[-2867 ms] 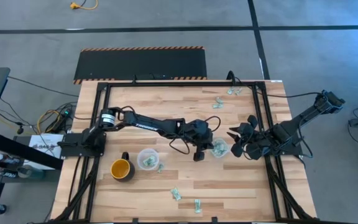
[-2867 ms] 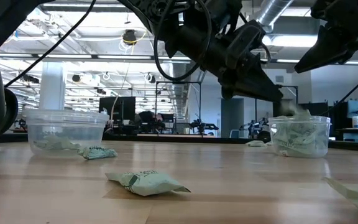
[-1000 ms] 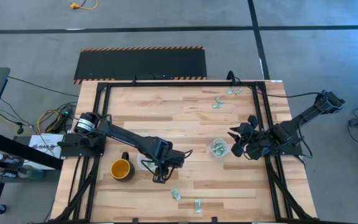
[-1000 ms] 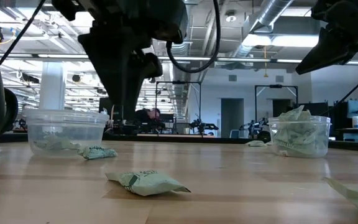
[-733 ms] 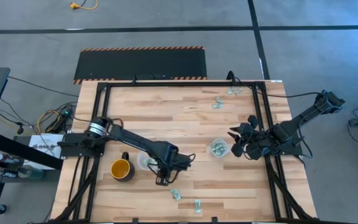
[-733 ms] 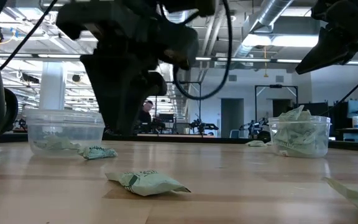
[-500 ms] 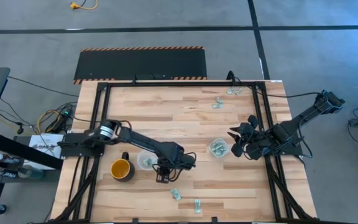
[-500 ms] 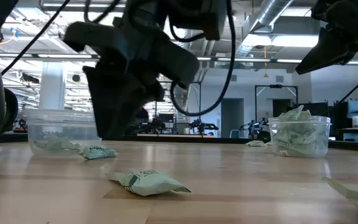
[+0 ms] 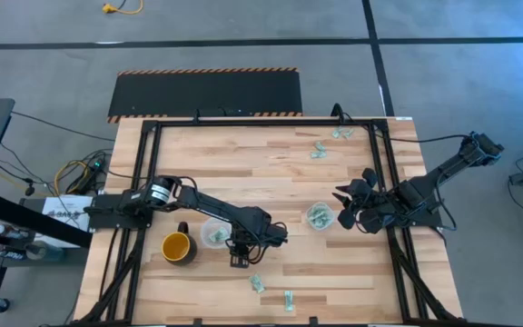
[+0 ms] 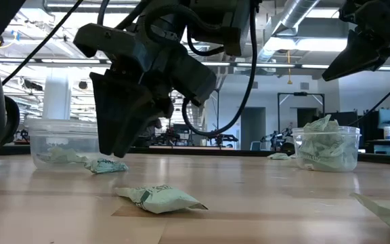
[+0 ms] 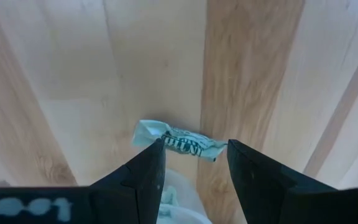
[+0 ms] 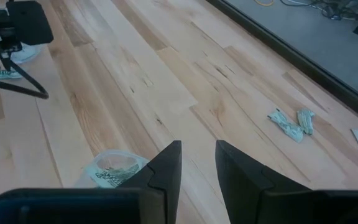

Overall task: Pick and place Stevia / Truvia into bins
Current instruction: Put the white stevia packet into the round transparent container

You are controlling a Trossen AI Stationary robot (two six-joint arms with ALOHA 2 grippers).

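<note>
While left gripper (image 11: 193, 163) straddles sachet (image 11: 179, 142) (jaws spread) | table edge well apart

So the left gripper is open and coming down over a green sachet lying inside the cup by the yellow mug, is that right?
Not quite. The left gripper is open above a sachet, but that sachet lies on the bare wooden table, not inside the cup. The left wrist view shows it flat on the boards between the open fingers; the high view shows the gripper just beside the cup near the yellow mug.

Readable text: almost none

A sachet (image 11: 178, 142) between the left end effector's open fingers carries dark print, seemingly "Truvia" but not sharp enough to confirm. The left arm's white lettering is too small to read.
</note>
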